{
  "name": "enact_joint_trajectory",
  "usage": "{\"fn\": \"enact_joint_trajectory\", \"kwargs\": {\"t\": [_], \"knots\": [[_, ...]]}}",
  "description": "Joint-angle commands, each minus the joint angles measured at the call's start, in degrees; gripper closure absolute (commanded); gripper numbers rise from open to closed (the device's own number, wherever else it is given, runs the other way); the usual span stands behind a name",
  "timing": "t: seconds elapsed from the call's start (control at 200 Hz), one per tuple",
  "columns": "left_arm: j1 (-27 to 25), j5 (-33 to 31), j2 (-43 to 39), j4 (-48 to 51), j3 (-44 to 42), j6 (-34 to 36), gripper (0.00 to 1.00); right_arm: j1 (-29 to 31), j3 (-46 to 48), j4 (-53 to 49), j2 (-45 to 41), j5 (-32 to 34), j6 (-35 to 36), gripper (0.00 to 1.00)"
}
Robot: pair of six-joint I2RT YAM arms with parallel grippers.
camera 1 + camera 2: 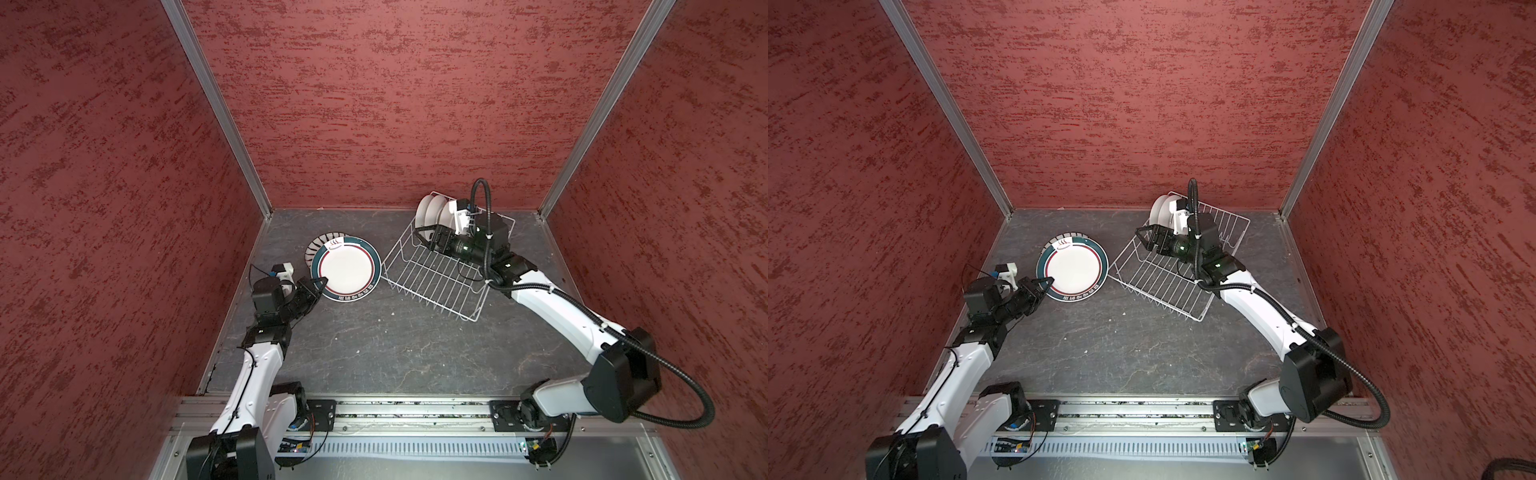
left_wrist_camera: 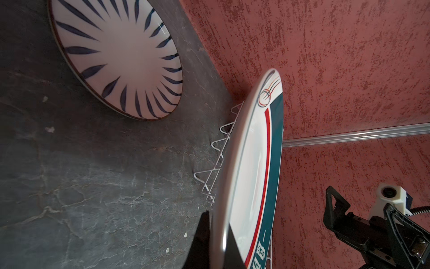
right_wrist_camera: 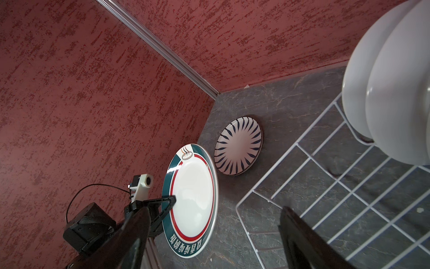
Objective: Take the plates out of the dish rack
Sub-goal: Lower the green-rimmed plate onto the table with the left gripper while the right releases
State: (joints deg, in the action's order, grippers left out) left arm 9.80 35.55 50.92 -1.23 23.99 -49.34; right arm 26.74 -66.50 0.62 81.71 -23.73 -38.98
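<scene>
Now your left tool (image 1: 321,286) pinches the green-rimmed plate (image 1: 347,270), so lay it on the striped plate (image 1: 322,243); your right tool (image 1: 1142,237) is spread apart.

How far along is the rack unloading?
Done: the round white plate with black radial stripes lies on the dark table. In hand: the left gripper pinches the rim of the teal-rimmed lettered plate, apparently not set down. Left: three white plates stand in the white wire dish rack, the open right gripper beside them.
</scene>
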Motion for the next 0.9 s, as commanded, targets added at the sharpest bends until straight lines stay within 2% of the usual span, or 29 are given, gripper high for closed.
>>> {"fn": "enact_joint_trajectory", "kwargs": {"t": [0.0, 0.18, 0.656, 0.897], "knots": [[1.88, 1.39, -1.03, -1.76, -0.83, -0.18, 1.00, -0.47, 0.57, 0.93, 0.47, 0.96, 0.84, 0.12], [5.43, 1.86, -2.94, 1.26, -4.06, 1.46, 1.00, -0.46, 0.92, 0.16, 0.47, 1.48, 1.77, 0.12], [5.99, -5.93, -5.90, 1.09, -13.34, 0.97, 1.00, -0.72, 0.93, -0.26, 1.08, 1.79, 2.22, 0.12], [7.27, -6.33, -3.82, -0.06, -15.50, 1.13, 1.00, -0.73, 0.85, -0.89, 1.26, 2.47, 2.43, 0.12]]}}
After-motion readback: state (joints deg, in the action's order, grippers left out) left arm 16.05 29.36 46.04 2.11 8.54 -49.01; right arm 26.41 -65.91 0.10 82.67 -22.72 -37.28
